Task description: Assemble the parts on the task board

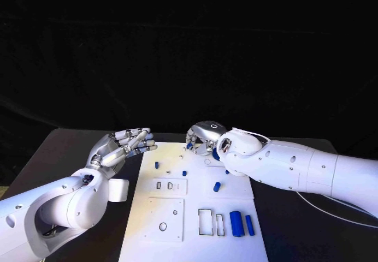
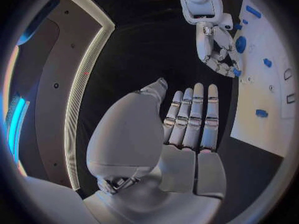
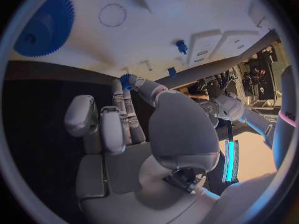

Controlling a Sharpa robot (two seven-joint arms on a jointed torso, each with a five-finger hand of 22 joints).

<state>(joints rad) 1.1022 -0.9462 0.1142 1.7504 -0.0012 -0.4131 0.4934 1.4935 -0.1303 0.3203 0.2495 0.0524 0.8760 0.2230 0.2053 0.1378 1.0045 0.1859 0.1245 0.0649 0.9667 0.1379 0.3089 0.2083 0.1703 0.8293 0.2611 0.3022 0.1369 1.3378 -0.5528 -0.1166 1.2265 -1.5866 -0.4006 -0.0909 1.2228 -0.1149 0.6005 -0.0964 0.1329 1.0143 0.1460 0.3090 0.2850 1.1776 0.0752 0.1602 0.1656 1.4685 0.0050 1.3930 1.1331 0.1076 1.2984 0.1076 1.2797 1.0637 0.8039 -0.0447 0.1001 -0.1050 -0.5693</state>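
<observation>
The white task board (image 1: 197,245) lies in the middle of the black table. My right hand (image 1: 206,139) hovers over its far edge and pinches a small blue part (image 3: 126,80) between thumb and fingertip. Beside that hand a blue gear (image 3: 44,25) lies on the board, half hidden by the wrist in the head view. My left hand (image 1: 126,144) is held open, fingers straight and together, above the table just off the board's far left corner, holding nothing. Loose blue parts lie on the board: a small peg (image 1: 157,164), another (image 1: 217,186), and two longer pieces (image 1: 235,222) at the near right.
On the board a raised white plate with slots (image 1: 169,185) sits above a larger plate with a round hole (image 1: 165,218), and rectangular outlines (image 1: 206,221) lie beside the long pieces. Bare black table (image 1: 307,229) runs along the board's right side.
</observation>
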